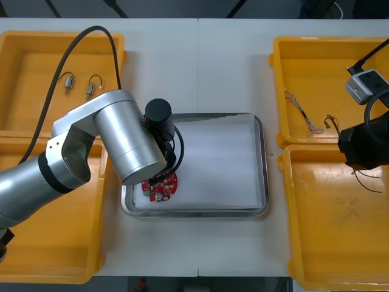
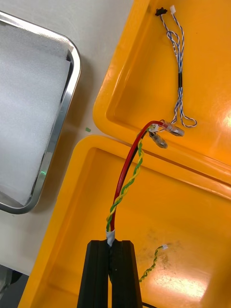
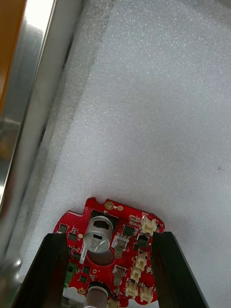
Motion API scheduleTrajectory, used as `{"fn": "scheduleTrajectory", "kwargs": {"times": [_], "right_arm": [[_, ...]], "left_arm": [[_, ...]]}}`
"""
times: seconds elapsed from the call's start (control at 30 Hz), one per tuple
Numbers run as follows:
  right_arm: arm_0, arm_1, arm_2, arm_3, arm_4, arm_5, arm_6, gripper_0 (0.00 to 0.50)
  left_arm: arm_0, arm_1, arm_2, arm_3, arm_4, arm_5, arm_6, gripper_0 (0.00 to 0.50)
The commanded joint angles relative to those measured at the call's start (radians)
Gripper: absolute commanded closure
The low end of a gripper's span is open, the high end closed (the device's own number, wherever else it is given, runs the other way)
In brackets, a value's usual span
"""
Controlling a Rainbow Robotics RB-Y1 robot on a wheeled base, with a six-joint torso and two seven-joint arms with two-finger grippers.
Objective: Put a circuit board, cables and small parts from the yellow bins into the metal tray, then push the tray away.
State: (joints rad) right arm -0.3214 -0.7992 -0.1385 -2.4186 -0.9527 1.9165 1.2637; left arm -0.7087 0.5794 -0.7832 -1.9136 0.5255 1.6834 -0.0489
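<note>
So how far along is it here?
Early on: the circuit board is in the tray, with the left gripper at it. In hand: the right gripper is shut on the red and yellow cable over the near right bin. Left: blue and white cable, small metal parts, pushing the tray.

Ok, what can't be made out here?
Front view: left pincer hidden under its arm; board half covered.
Front view: right pincer hidden beneath its black wrist.
Front view: small parts in far left bin too small to identify.
Right wrist view: whether cable's tips touch bin rim.
</note>
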Motion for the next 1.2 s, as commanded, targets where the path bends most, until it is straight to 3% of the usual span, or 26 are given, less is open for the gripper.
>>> {"fn": "scheduleTrajectory", "kwargs": {"times": [0.03, 0.37, 0.63, 0.9, 1.2], "right_arm": [[0.005, 0.008, -0.027, -0.023, 0.008, 0.003, 0.037, 0.500], [0.005, 0.008, -0.027, -0.023, 0.008, 0.003, 0.037, 0.500], [0.005, 0.008, -0.027, -0.023, 0.008, 0.003, 0.037, 0.500], [0.016, -0.003, -0.006, -0.027, -0.004, 0.003, 0.040, 0.500], [-0.108, -0.040, 0.191, -0.056, -0.034, 0.003, 0.051, 0.500]], "left_arm": [[-0.049, -0.006, 0.002, -0.022, 0.008, -0.002, -0.040, 0.000], [-0.123, 0.063, 0.162, -0.099, 0.260, 0.102, -0.034, 0.000], [-0.166, 0.194, 0.326, -0.119, 0.470, 0.117, -0.055, 0.000], [-0.176, 0.306, 0.437, -0.119, 0.545, 0.117, -0.157, 0.000], [-0.181, 0.396, 0.532, -0.024, 0.597, 0.116, -0.391, 0.000]]}}
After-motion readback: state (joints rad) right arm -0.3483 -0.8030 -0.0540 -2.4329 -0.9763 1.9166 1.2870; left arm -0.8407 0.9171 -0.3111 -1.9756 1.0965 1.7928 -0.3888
